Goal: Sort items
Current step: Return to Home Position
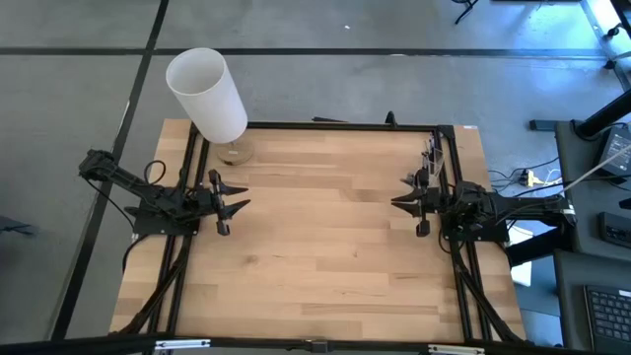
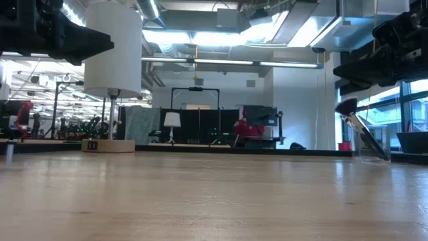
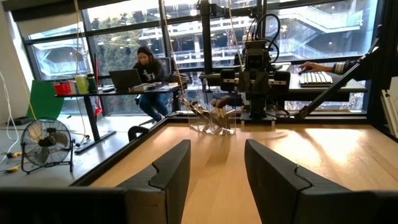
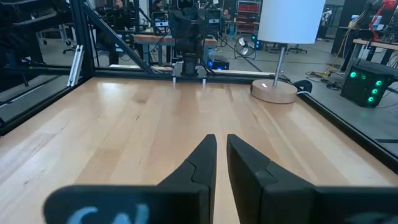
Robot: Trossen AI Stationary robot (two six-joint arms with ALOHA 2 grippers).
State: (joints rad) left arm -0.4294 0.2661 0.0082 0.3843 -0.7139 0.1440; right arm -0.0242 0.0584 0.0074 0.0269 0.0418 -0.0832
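The items, slim dark brushes (image 1: 431, 156), stand leaning in a clear holder (image 3: 211, 119) at the table's far right, next to my right arm. In the low view one dark tufted brush (image 2: 348, 108) sticks up out of the holder. My left gripper (image 1: 233, 203) hangs above the table's left side, open, with nothing between its fingers (image 3: 168, 174). My right gripper (image 1: 402, 203) hangs above the right side and faces the left one. Its fingers (image 4: 202, 162) are shut to a thin slit and hold nothing.
A lamp with a big white cylinder shade (image 1: 207, 94) stands on a round wooden base (image 4: 273, 91) at the table's far left corner. A black frame (image 1: 335, 126) runs along the table's edges. Bare wood (image 1: 325, 227) lies between the two grippers. A person (image 3: 146, 71) sits beyond the table.
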